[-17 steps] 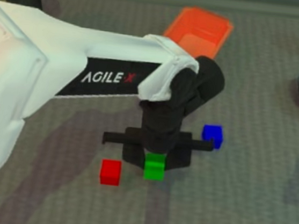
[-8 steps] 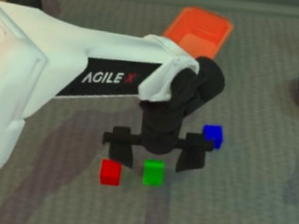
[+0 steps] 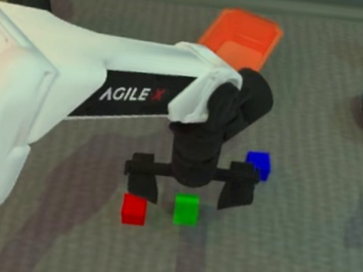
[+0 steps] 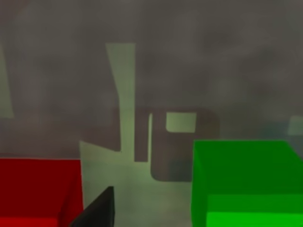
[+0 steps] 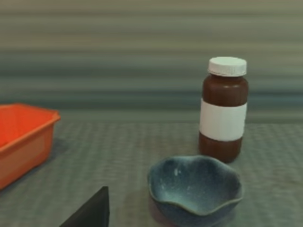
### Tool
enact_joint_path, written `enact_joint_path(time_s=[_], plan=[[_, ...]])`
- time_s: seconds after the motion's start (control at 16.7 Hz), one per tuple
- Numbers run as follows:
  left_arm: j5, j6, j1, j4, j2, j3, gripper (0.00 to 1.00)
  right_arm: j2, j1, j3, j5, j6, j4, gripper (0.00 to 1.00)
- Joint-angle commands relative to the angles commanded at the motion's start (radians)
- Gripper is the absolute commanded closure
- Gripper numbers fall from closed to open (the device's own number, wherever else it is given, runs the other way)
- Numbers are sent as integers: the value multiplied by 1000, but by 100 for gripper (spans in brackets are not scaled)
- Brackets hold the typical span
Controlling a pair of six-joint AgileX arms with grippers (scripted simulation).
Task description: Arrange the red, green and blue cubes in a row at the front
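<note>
Hovering left gripper (image 3: 190,188) spread wide above green cube (image 3: 186,209), red cube (image 3: 134,209) beside

You see the small bright red cube (image 4: 35,191) and bright green cube (image 4: 246,182) cut off by the left wrist view's lower edge, toward six o'clock.

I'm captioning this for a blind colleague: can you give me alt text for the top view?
The left gripper hangs open just behind the green cube, which sits on the table beside the red cube. The blue cube lies farther back and to the right, an orange tub behind.
</note>
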Motion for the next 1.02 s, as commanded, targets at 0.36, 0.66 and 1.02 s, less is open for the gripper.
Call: enact_joint_path(time_s=[0.36, 0.66, 1.02], plan=[[-1, -6, 11, -188, -49, 129, 0, 0, 0, 0, 0, 0, 0, 0], [-1, -5, 16, -242, -72, 170, 0, 0, 0, 0, 0, 0, 0, 0], [-6, 5, 64, -177, -171, 74, 0, 103, 35, 102, -4, 27, -70, 0]])
